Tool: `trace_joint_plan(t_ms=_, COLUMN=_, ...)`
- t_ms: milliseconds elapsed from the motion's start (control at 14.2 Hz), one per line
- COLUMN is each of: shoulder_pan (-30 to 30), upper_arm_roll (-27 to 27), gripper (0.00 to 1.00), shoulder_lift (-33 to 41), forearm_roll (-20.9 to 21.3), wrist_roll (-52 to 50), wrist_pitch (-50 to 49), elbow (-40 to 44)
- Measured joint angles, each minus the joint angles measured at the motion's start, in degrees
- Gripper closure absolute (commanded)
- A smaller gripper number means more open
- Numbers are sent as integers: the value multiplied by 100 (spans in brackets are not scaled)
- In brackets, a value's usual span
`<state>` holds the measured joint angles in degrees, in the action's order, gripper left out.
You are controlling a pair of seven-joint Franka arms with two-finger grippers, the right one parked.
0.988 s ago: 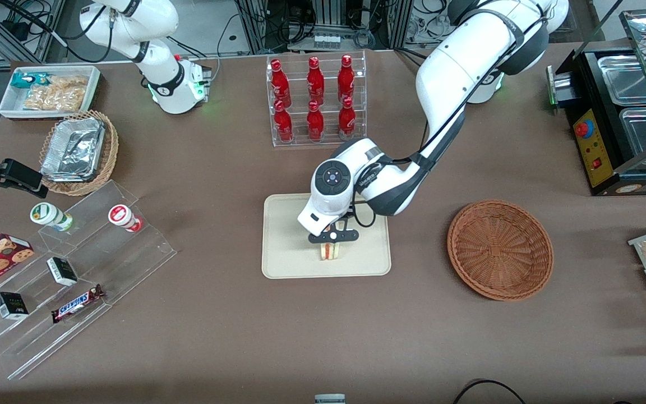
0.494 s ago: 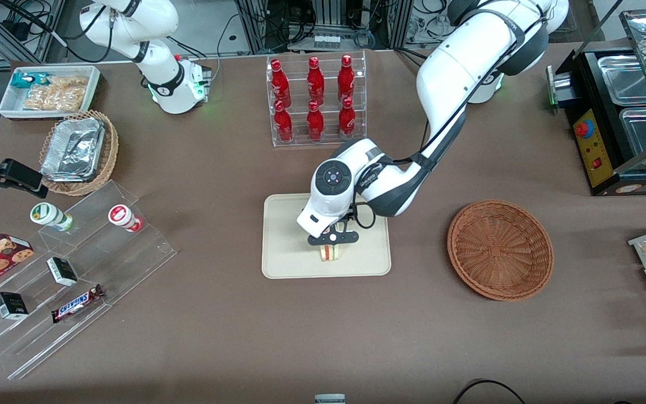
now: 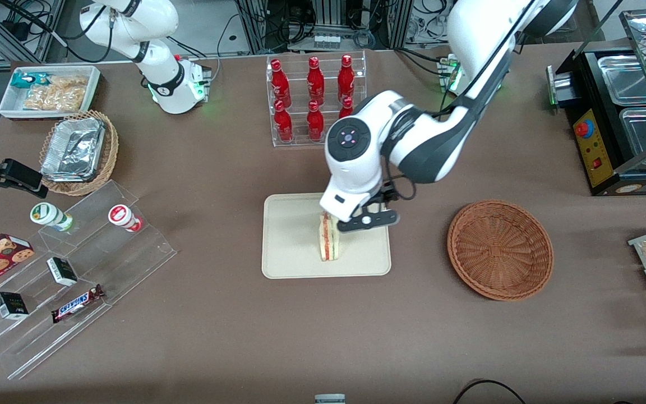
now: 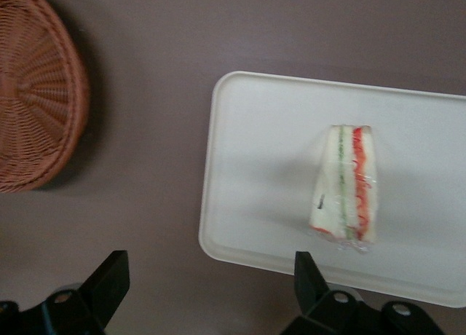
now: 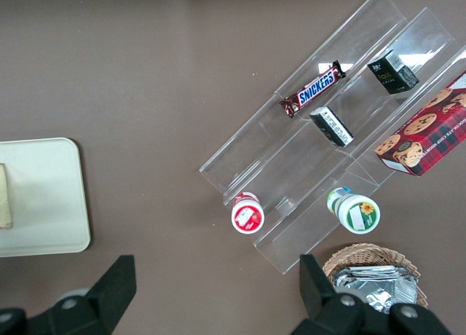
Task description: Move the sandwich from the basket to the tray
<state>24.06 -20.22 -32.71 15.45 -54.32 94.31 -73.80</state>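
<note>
Pale-bread sandwich lies on the cream tray, free of any grip. Tool hovers well above it, fingers spread wide, holding nothing. Wicker basket sits empty nearby. Placement looks done; only retreat left.

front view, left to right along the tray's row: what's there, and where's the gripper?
Snickers bar → tray → sandwich lying on the tray → gripper, open, lifted clear above the tray beside the sandwich → basket, nothing in it.
</note>
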Motion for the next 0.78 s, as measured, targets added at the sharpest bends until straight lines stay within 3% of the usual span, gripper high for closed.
trace_joint_plan(t_ms=353, shoulder_pan=-796, upper_arm_roll=31, gripper=0, shoulder_lift=239, forearm_roll=-11, wrist_roll=296, wrist_pitch=-342, elbow=-436)
trace_joint_plan(t_ms=565, shoulder_pan=-1267, upper_arm_roll=37, gripper=0, shoulder_lift=506, forearm_roll=-53, wrist_roll=1049, wrist_pitch=-411, elbow=-715)
trace_joint_plan(t_ms=776, shoulder_pan=-1823, upper_arm_roll=52, gripper=0, shoulder_lift=1008, forearm_roll=-399, wrist_roll=2125, wrist_pitch=-642, elbow=-932)
